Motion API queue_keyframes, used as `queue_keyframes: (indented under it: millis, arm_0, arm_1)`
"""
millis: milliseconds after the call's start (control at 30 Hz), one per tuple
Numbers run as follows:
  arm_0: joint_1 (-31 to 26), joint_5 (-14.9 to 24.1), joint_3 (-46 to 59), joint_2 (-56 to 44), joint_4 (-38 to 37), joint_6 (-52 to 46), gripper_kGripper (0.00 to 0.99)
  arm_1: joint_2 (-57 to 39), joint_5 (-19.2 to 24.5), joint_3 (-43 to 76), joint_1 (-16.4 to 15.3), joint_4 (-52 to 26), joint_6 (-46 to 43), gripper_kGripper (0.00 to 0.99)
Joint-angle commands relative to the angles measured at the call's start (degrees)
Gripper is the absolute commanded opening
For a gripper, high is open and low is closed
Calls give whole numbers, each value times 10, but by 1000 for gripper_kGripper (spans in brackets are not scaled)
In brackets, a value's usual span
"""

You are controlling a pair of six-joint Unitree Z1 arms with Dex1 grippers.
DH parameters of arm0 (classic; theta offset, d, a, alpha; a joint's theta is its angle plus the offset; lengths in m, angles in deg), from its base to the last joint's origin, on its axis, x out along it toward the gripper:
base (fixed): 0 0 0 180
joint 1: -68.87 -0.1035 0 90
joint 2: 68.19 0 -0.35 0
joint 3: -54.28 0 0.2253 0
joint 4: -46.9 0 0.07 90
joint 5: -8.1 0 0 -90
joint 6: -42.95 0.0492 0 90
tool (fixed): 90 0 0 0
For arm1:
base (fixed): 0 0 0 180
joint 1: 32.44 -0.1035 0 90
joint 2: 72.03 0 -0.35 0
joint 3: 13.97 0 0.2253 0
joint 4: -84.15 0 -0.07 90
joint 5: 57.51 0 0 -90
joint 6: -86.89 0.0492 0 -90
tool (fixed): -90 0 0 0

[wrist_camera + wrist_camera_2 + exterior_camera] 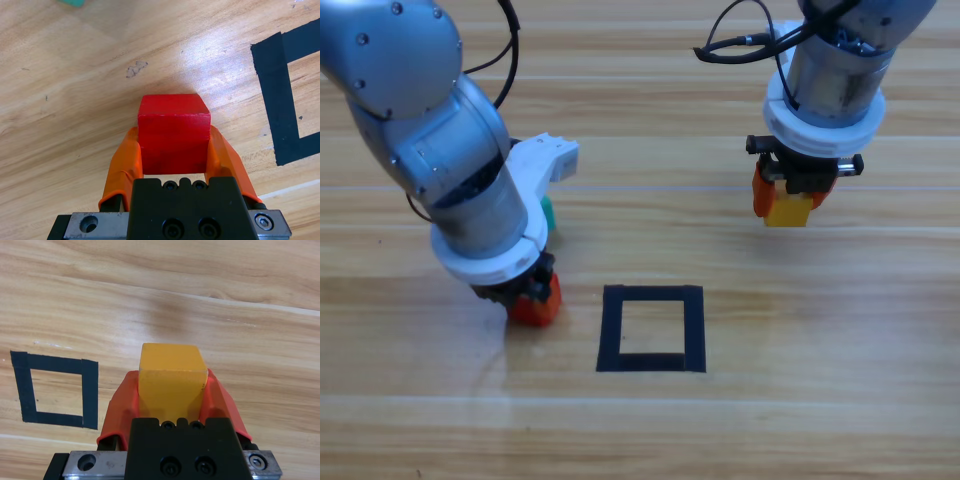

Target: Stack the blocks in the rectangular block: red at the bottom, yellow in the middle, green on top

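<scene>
Jaws of the left gripper (533, 300) are clenched on the red cube (173, 131), low at the table (820, 400) just left of the black tape square (652, 328). Behind that arm the green cube (547, 213) peeks out (mostly hidden). Up and to the right, well apart from the square, the right gripper (788, 205) grasps the yellow cube (171, 377) clear of the wood.
</scene>
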Motion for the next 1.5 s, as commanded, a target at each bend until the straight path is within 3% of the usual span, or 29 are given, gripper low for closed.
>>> queue_keyframes:
  millis: [33, 133, 300, 433, 533, 733, 800, 1033, 1500]
  arm_0:
    - [-4, 24, 14, -54, -2, -22, 143]
    - [7, 5, 14, -82, -1, -43, 143]
    - [28, -97, 18, -118, -47, -37, 135]
    - [66, -130, 13, -127, -62, -13, 72]
    - [94, -103, -10, -112, -42, -27, 64]
    - [156, 3, -205, 30, 133, -131, 63]
    - [168, 22, -258, 65, 178, -167, 63]
    - [183, 34, -402, 159, 306, -287, 66]
    - [182, 47, -427, 180, 328, -371, 71]
  arm_1:
    - [-15, 2, 22, 4, 4, -15, 0]
    - [-16, -6, 23, 8, 4, -19, 0]
    - [-20, -11, 24, 10, 4, -27, 0]
    - [-23, -20, 27, 14, 4, -35, 0]
    - [-20, -23, 28, 18, 4, -39, 0]
    - [-22, -34, 29, 24, 4, -44, 0]
    - [-22, -35, 29, 24, 4, -47, 0]
    - [-21, -40, 29, 25, 4, -50, 0]
    - [-25, -41, 35, 40, 4, -55, 0]
